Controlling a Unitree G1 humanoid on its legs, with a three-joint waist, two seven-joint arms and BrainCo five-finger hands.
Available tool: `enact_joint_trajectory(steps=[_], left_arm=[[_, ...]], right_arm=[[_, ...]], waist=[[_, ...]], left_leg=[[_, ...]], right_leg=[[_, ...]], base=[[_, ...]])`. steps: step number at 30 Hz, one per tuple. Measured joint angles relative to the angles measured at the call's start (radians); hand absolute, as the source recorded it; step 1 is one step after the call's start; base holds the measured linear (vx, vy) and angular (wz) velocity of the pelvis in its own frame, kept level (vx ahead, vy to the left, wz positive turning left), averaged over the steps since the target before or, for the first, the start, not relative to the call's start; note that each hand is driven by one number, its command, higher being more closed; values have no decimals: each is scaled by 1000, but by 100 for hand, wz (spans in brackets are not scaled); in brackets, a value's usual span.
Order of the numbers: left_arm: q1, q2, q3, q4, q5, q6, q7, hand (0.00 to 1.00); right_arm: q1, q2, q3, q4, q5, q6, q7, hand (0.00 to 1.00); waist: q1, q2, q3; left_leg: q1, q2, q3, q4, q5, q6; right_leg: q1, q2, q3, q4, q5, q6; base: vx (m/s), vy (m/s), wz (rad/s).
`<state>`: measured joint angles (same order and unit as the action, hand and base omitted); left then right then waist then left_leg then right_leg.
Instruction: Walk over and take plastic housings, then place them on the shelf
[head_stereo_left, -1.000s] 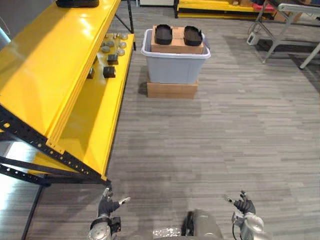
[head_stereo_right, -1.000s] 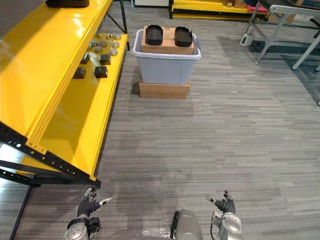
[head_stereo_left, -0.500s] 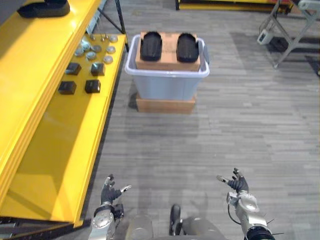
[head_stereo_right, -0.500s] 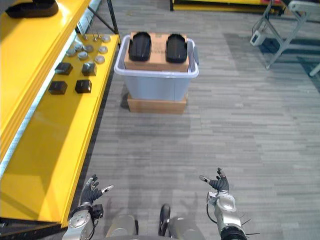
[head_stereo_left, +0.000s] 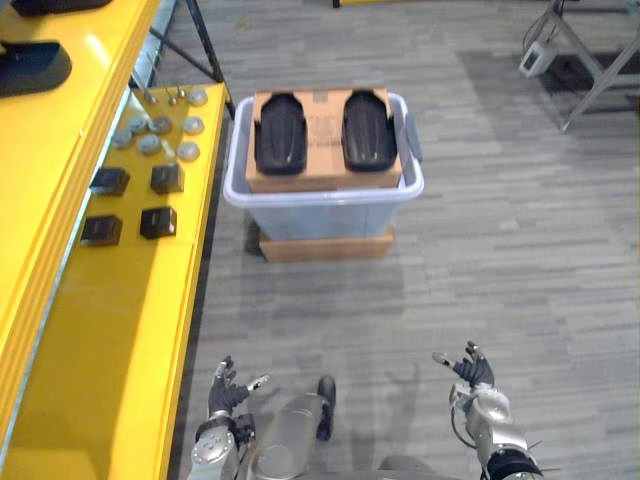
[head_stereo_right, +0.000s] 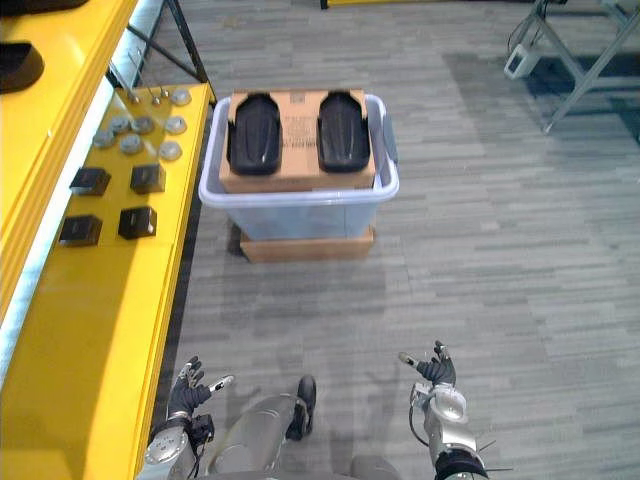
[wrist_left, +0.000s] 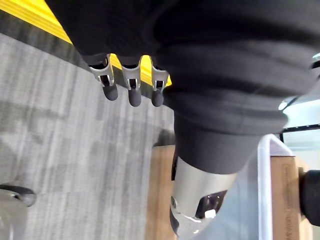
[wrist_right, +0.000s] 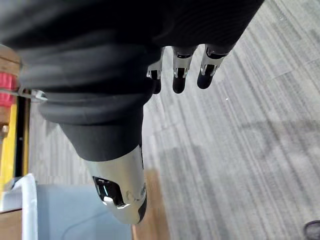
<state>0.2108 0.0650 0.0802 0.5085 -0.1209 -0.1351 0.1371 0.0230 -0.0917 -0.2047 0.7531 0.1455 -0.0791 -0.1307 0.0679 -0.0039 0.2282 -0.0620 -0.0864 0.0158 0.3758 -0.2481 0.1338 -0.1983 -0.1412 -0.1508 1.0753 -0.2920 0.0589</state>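
Left eye, shelf edge: the yellow shelf (head_stereo_left: 110, 330) runs along the robot's left, its long edge bordering the grey floor (head_stereo_left: 500, 270).
Left eye, open room: bare floor lies between the hands and the bin, and wide to the right.
Left eye, bin: a grey bin (head_stereo_left: 320, 215) sits on a cardboard base (head_stereo_left: 325, 246), just beside the shelf edge.
Left eye, bin contents: a cardboard box (head_stereo_left: 322, 180) carries two black plastic housings (head_stereo_left: 279, 132) side by side.
Left eye, shelf load: black blocks (head_stereo_left: 165, 179), round metal parts (head_stereo_left: 150, 143); another housing (head_stereo_left: 30, 68) on the upper level.
Right eye, hands: left hand (head_stereo_right: 188, 392) and right hand (head_stereo_right: 437, 372) are low over the floor, well apart from the bin.
Left wrist, left hand: fingers (wrist_left: 132, 85) relaxed and spread, holding nothing.
Right wrist, right hand: fingers (wrist_right: 180, 75) relaxed, holding nothing.
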Motion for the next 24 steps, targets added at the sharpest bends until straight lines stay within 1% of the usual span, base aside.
enact_joint_trajectory(steps=[1,2,3,4,5,6,7,8,9,10,11,12,13,14,15,16,17,18,19,20,21,22,23,24], left_arm=[[-2,0,0,-6,-5,0,-1,0],[-6,0,-2,-6,-5,0,-1,0],[-11,-1,-3,-4,-6,0,-1,0],[-14,1,-3,3,-5,0,-1,0],[-14,3,-3,6,-4,0,0,0],[-15,10,-3,15,-3,0,1,0],[-13,19,-4,28,-3,0,1,0],[-13,13,-4,49,-3,1,2,0],[-13,12,-7,54,-3,0,6,0],[-11,9,-8,56,-3,0,8,0],[-18,-5,-7,55,-4,1,9,0],[-18,-22,-7,51,-4,0,9,0],[-14,-28,-8,51,-5,0,7,0],[-9,-30,-14,52,-5,-1,-1,0],[-8,-26,-21,53,-5,-1,-4,0],[-10,-26,-25,54,-5,-1,-4,0],[-14,-26,-34,54,-5,-1,-5,0],[-15,-26,-35,57,-5,-1,-5,0],[-17,-26,-37,62,-5,0,-5,0],[-27,-26,-44,72,-5,0,-5,0],[-34,-28,-51,87,-5,0,-4,0],[-36,-31,-51,95,-5,1,-4,0],[-39,-14,-50,112,-5,1,-3,0],[-38,0,-50,113,-4,1,-3,0]], right_arm=[[14,11,5,-19,0,0,0,0],[27,15,12,-30,0,0,1,0],[35,18,16,-24,0,0,1,0],[37,20,17,-14,1,2,1,0],[36,20,17,-7,0,2,1,0],[33,20,17,7,0,2,1,0],[34,20,18,28,0,4,0,0],[30,9,17,42,0,9,0,0],[22,6,18,46,1,11,0,0],[12,7,18,44,1,10,0,0],[8,7,23,30,1,10,0,0],[22,7,40,1,2,8,0,0],[25,8,52,-10,3,8,0,0],[26,13,66,-26,8,3,-1,0],[9,22,60,-25,12,-6,-1,0],[2,23,56,-24,13,-11,-1,0],[-6,22,45,-20,13,-13,-1,0],[-14,22,27,-7,14,-13,-2,0],[-15,21,16,2,15,-13,-2,0],[-13,16,4,22,15,-12,-3,0],[0,-5,-14,41,16,-12,-7,0],[8,-16,-14,51,17,-11,-7,0],[18,-11,-21,66,20,-2,-10,0],[27,-3,-21,66,20,-1,-10,0]], waist=[[-2,-2,-1],[-3,-3,-2],[-5,-5,-5],[-7,-8,-9],[-8,-12,-11],[-10,-29,-25],[-29,-28,-43],[-35,-16,-65],[-26,6,-79],[-27,11,-78],[-34,21,-75],[-36,35,-71],[-31,37,-70],[-22,36,-66],[-22,39,-69],[-24,32,-66],[-23,27,-60],[-24,27,-58],[-26,24,-55],[-28,42,-59],[-28,67,-59],[-28,86,-63],[-29,74,-67],[-33,53,-69]], left_leg=[[48,12,-21,-25,-18,-6],[75,21,-40,-35,-32,-13],[109,36,-57,-52,-45,-24],[139,44,-75,-73,-54,-40],[147,44,-84,-85,-60,-51],[164,44,-101,-97,-70,-68],[180,50,-139,-101,-85,-94],[188,75,-166,-101,-97,-113],[179,104,-174,-82,-90,-129],[171,110,-173,-53,-82,-146],[131,120,-150,66,-62,-182],[66,134,-112,273,-14,-207],[29,152,-93,376,22,-204],[-31,191,-52,511,-2,-188],[-81,209,-28,546,-35,-186],[-102,213,-19,526,-50,-189],[-139,214,-13,440,-68,-196],[-146,210,-22,306,-66,-204],[-147,208,-34,226,-60,-213],[-140,209,-64,78,-24,-239],[-132,213,-93,-19,69,-238],[-133,219,-102,-27,139,-233],[-117,199,-91,-30,132,-218],[-107,175,-87,-47,132,-216]], right_leg=[[-58,-2,-29,-60,-11,-15],[-93,-1,-42,-139,-12,-14],[-120,9,-42,-307,-4,-3],[-120,37,-28,-526,37,12],[-117,50,-7,-635,78,14],[-118,62,25,-753,179,7],[-100,76,47,-790,304,-6],[-99,89,32,-789,325,-50],[-83,108,7,-789,306,-76],[-73,112,-7,-787,290,-79],[-33,116,-36,-796,265,-89],[38,131,-54,-827,245,-98],[76,140,-53,-844,238,-105],[135,158,-42,-875,228,-120],[174,160,-38,-905,225,-123],[188,157,-34,-916,225,-123],[211,147,-23,-937,225,-123],[225,135,-15,-944,218,-110],[230,130,-14,-945,213,-102],[241,127,-13,-943,200,-81],[246,135,-12,-935,182,-57],[249,140,-9,-927,170,-46],[251,111,5,-902,151,-26],[247,85,12,-894,138,-13]], base=[[331,-5,31],[506,-68,44],[435,-96,50],[521,-151,47],[334,-127,47],[431,-193,70],[489,-252,85],[618,-301,70],[527,-258,36],[476,-252,37],[438,-254,56],[419,-229,50],[383,-157,13],[347,-105,-19],[377,-110,-21],[326,-73,-17],[282,-20,-17],[175,15,-17],[191,105,-12],[171,167,-8],[194,213,-11],[140,209,-14],[107,164,-6],[145,183,-3]])
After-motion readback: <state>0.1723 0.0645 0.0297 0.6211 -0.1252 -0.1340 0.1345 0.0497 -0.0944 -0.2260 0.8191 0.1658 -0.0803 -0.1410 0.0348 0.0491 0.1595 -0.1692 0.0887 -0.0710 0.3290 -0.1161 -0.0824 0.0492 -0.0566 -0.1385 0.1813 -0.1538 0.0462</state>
